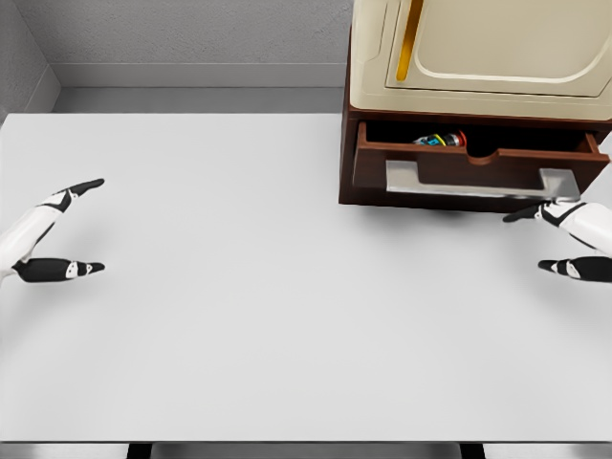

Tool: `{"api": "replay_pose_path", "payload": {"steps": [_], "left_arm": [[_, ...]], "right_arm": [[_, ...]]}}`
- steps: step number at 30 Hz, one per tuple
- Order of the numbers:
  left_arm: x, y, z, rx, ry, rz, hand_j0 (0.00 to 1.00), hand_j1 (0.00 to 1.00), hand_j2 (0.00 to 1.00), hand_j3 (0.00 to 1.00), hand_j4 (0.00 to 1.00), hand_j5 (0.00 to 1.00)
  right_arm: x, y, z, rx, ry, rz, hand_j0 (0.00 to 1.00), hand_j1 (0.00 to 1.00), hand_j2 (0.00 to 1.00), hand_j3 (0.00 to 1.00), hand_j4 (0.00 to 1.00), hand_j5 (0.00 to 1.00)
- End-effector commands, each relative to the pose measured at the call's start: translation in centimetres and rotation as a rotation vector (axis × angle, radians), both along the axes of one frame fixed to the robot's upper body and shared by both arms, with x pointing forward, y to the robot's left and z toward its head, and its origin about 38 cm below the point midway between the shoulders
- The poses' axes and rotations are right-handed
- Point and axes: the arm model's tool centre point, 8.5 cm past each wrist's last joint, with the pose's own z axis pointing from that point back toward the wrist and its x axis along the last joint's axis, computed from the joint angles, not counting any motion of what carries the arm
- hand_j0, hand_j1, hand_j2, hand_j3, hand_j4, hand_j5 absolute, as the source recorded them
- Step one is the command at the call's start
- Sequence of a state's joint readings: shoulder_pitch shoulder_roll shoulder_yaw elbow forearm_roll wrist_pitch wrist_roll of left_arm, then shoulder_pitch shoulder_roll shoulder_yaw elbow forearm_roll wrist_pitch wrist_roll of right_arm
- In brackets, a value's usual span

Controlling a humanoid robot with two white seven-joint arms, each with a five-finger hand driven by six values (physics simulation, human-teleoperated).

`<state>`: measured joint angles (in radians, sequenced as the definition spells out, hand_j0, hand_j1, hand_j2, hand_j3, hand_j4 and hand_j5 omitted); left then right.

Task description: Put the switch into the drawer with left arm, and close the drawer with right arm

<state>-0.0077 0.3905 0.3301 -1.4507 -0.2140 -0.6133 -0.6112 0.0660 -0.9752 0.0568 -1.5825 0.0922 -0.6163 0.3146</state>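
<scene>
The worktop [239,316] is plain white and fills most of the view. Behind it a grey wall [191,33] runs across the top, with a lighter strip along its base.

At the left edge the left hand [53,229] is over the worktop. Its fingers [81,186] are spread wide, with one black tip pointing right above and another below, and they hold nothing.

At the far right stands a dark brown cabinet [349,153] with a cream box [478,53] on top. Its drawer [478,167] is pulled out. The switch [442,140] lies inside the drawer, toward the back; it is small, with what seem to be red, yellow and blue parts. It is well apart from the left fingers.

The right hand [569,239] is just below the drawer's front right corner, near its grey handle [469,182]. Its fingers also are spread and empty.
</scene>
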Motion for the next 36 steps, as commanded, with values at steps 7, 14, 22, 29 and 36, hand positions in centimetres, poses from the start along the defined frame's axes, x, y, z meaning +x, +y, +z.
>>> {"api": "replay_pose_path", "payload": {"steps": [7,14,22,29,36], "left_arm": [[0.0,0.2,0.0,-0.01,0.001,0.005,1.0,1.0,1.0,1.0,1.0,1.0],[-0.1,0.4,0.1,-0.01,-0.001,0.013,1.0,1.0,1.0,1.0,1.0,1.0],[-0.1,0.4,0.1,-0.01,-0.001,0.013,1.0,1.0,1.0,1.0,1.0,1.0],[-0.1,0.5,0.1,-0.01,-0.003,0.014,1.0,1.0,1.0,1.0,1.0,1.0],[-0.1,0.5,0.1,-0.01,-0.003,0.016,1.0,1.0,1.0,1.0,1.0,1.0]], "right_arm": [[1.3,0.5,-0.9,0.042,0.022,-0.007,0.8,0.8,0.8,0.8,0.8,0.8],[2.0,0.7,-0.1,0.043,-0.004,0.0,0.8,0.8,0.8,0.8,0.8,0.8],[3.1,1.2,-0.4,0.058,-0.004,0.0,0.8,0.8,0.8,0.8,0.8,0.8],[3.7,1.4,-0.8,0.067,0.001,-0.003,0.8,0.8,0.8,0.8,0.8,0.8],[4.1,1.4,-1.2,0.059,0.01,-0.007,0.8,0.8,0.8,0.8,0.8,0.8]]}}
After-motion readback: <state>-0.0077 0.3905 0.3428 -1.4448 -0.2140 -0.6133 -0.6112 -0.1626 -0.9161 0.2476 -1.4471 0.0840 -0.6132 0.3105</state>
